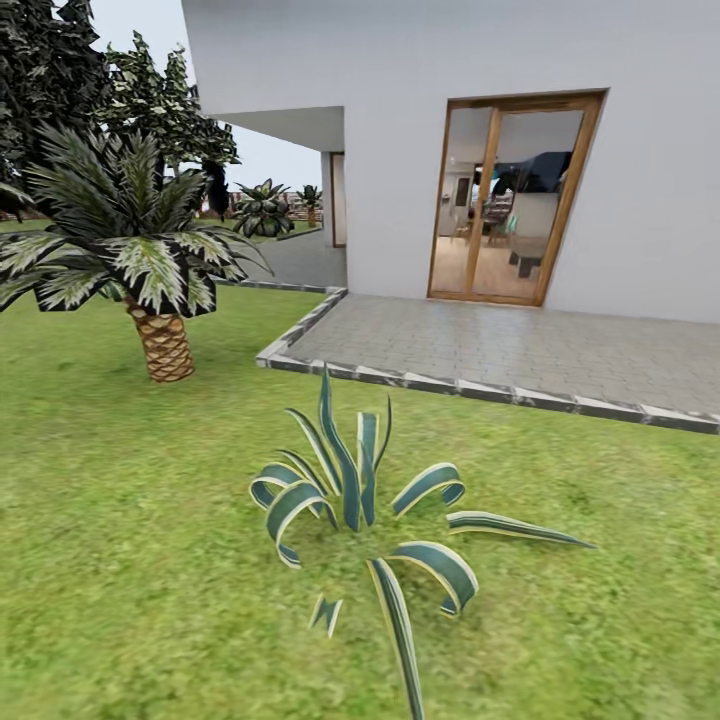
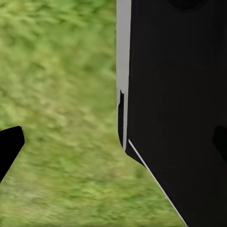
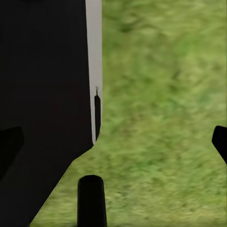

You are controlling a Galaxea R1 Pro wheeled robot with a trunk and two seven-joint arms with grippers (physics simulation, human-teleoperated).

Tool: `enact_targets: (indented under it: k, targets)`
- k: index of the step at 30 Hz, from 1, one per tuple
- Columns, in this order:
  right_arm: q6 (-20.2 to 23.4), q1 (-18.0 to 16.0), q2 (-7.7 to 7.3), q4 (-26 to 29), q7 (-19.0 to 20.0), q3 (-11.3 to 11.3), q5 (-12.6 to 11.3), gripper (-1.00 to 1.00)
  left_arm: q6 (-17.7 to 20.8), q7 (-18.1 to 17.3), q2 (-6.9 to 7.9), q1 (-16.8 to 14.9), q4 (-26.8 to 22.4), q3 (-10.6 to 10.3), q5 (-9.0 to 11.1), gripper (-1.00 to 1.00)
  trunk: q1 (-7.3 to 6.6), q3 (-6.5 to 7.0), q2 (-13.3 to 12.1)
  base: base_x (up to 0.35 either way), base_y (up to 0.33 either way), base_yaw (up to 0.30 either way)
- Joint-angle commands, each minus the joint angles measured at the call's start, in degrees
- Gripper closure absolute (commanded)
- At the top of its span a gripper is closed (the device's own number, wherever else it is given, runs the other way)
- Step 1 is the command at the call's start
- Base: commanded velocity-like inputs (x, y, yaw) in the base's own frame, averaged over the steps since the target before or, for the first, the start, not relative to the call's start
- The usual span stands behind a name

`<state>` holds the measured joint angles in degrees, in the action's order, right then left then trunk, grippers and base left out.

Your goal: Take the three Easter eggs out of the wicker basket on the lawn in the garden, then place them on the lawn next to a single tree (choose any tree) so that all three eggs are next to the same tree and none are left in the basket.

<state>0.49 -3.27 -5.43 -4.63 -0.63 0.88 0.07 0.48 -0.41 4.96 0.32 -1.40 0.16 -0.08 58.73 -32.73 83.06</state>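
The Easter eggs and the wicker basket are out of view. The lawn (image 1: 120, 540) spreads across the near ground of the garden in the head view. In the left wrist view my left gripper (image 2: 113, 144) hangs open over grass (image 2: 61, 94), beside the robot's black body (image 2: 179, 94), with nothing between its fingers. My right gripper (image 3: 113, 142) is also open over grass (image 3: 161, 94), its dark fingertips (image 3: 220, 142) far apart and empty.
A spiky striped plant (image 1: 360, 500) grows straight ahead on the lawn. A short palm (image 1: 150, 270) stands at the left, with dark trees (image 1: 60, 70) behind it. A grey paved patio (image 1: 520, 350) with a stone kerb lies before the white house (image 1: 400, 60) and its glass door (image 1: 510, 200).
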Motion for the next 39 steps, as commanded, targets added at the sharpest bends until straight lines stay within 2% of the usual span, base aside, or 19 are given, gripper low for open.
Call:
enact_targets:
  k: [1, 15, 21, 32, 39]
  targets:
    - [0.05, -0.07, -0.06, -0.11, -0.07, 0.09, 0.02, -1.00, 0.05, -0.04, 0.00, 0.04, -0.12, 0.03, 0.03, -1.00, 0.00, -0.04, 0.02, 0.000, 0.153, 0.000]
    - [-0.08, -0.07, -0.26, -0.47, 0.21, 0.09, -0.04, -1.00, 0.07, -0.03, -0.04, 0.04, -0.10, 0.10, 0.17, -1.00, 0.00, -0.04, 0.02, 0.002, 0.022, 0.000]
    - [-0.51, -0.07, 0.25, -0.47, -0.04, 0.06, -0.31, -1.00, 0.13, -0.12, 0.02, 0.04, -0.09, 0.02, 0.00, -1.00, 0.00, -0.04, 0.02, 0.150, 0.244, 0.000]
    - [-0.52, -0.07, 0.33, -0.47, -0.10, -0.08, -0.60, -1.00, 0.13, -0.12, 0.04, 0.04, -0.09, 0.02, 0.04, -1.00, 0.00, -0.04, 0.02, 0.176, 0.298, -0.001]
    - [-0.82, -0.07, 0.25, -0.47, -0.08, -0.17, -0.68, -1.00, 0.13, -0.07, -0.04, 0.04, -0.09, 0.09, 0.13, -1.00, 0.00, -0.05, 0.02, 0.037, 0.098, -0.240]
